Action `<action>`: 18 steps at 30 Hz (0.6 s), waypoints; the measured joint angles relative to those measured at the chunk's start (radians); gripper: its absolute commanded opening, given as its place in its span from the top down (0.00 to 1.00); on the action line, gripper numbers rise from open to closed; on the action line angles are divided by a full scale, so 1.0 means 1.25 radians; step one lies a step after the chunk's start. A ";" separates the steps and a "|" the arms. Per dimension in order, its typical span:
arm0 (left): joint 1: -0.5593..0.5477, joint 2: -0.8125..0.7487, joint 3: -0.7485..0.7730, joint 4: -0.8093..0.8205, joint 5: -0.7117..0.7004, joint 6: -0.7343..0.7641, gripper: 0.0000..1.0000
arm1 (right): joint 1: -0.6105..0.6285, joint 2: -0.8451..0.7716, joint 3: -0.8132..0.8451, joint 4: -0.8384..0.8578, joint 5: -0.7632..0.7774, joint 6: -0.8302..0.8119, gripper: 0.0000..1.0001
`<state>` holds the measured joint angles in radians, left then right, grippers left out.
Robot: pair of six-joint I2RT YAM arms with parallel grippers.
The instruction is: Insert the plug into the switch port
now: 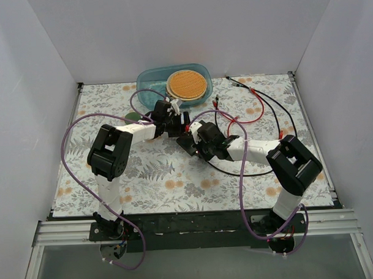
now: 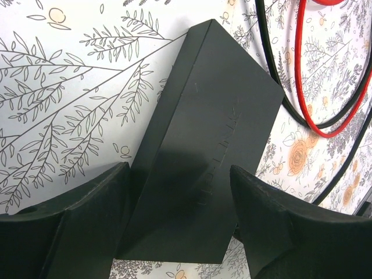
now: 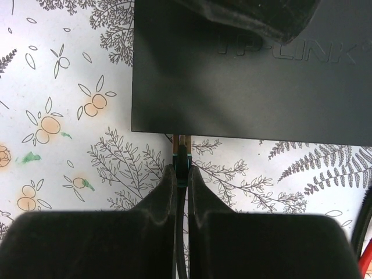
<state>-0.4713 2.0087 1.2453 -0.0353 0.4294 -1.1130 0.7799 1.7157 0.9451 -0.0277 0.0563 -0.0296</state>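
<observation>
Plug [image 3: 182,156] is pinched tight between the two fingers [image 3: 163,192] of the right gripper [image 3: 181,174]. Only a small bit of it pokes out past the tips. Just in front of that gripper, the plug's end touches the near edge of the switch [image 3: 250,75]. The switch is a flat black box lying on the bench [image 3: 58,87]. That edge is dark, so I cannot tell if the end is inside a port.

The left gripper [image 2: 177,174] is part open around the switch, with one finger at each side. The box lies slanted between those fingers, and one corner points away from the gripper.

Past the switch, on the right of the left gripper, a red wire [image 2: 297,58] and a black wire [image 2: 268,58] curl side by side on the bench.

Far beyond both grippers, a blue tub [image 1: 154,79] stands at the back of the bench. A round orange thing [image 1: 186,84] lies in it.
</observation>
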 measured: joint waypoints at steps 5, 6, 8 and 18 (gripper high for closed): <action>0.000 0.000 0.000 -0.002 0.000 0.002 0.32 | 0.000 0.000 -0.005 0.006 -0.005 -0.015 0.99; 0.000 0.000 0.000 -0.002 0.000 0.002 0.33 | 0.000 0.000 -0.005 0.006 -0.003 -0.015 0.99; 0.000 -0.001 0.000 -0.002 0.001 0.002 0.33 | 0.000 0.001 -0.004 0.006 0.000 -0.015 0.99; 0.000 -0.007 -0.013 0.005 -0.011 0.011 0.46 | 0.000 0.012 0.007 -0.001 0.013 0.000 0.99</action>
<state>-0.4713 1.9999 1.2297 -0.0292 0.4156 -1.0992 0.7803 1.7302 0.9543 -0.0292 0.0727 -0.0296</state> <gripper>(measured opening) 0.640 0.061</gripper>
